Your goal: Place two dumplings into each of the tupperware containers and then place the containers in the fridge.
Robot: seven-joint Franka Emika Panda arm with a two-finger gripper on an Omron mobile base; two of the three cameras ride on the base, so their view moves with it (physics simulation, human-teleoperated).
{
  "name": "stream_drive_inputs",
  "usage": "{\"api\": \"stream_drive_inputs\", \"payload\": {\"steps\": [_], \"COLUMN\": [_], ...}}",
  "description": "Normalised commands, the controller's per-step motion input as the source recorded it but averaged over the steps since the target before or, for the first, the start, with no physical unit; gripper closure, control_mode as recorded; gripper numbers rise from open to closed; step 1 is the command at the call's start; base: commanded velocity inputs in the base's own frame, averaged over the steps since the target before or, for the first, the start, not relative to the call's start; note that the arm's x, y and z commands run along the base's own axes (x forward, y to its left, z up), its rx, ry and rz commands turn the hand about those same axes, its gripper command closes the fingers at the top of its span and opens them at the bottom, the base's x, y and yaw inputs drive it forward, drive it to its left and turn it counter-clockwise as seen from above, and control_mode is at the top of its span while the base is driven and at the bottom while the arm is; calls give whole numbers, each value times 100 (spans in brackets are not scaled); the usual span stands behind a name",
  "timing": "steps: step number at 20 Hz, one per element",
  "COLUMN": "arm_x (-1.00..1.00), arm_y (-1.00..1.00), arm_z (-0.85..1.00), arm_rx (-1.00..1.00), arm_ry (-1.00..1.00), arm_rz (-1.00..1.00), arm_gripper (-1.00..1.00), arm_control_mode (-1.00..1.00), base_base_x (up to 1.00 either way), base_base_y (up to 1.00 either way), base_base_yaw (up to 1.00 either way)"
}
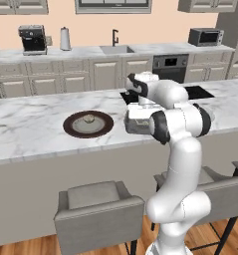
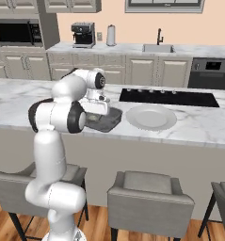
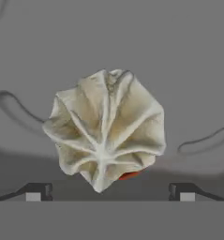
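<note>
A pleated beige dumpling (image 3: 106, 126) lies on the grey floor of a tupperware container (image 1: 132, 124) (image 2: 109, 121) on the marble island. My gripper (image 3: 108, 192) reaches down into that tub. It is open, with one fingertip on each side of the dumpling and neither touching it. My hand (image 1: 140, 107) (image 2: 98, 104) hides most of the tub's inside in both base views. Another dumpling (image 1: 89, 118) sits on the dark brown plate (image 1: 70, 127) to the left. A tall grey panel (image 1: 235, 22) at the back right may be the fridge; I cannot tell.
A white round plate (image 2: 150, 116) lies right of the tub, with the black cooktop (image 2: 170, 97) behind it. Grey stools (image 1: 98, 209) stand along the island's near side. The back counter carries a coffee machine (image 1: 32, 39), a sink and a toaster oven.
</note>
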Motion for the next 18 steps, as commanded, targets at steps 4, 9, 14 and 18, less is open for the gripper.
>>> {"api": "stream_drive_inputs", "payload": {"steps": [4,9,14,18], "arm_x": [-26,-27,0,1], "arm_y": [-4,36,97,83], "arm_z": [32,33,0,-5], "arm_rx": [-1,0,0,3], "arm_ry": [-22,-20,-27,-33], "arm_rz": [1,9,30,29], "arm_gripper": [-100,-100,-100,-100], "arm_control_mode": [-100,-100,-100,-100], "base_base_x": [0,0,0,0], "base_base_y": [0,0,0,0], "base_base_yaw": [0,0,0,0]}}
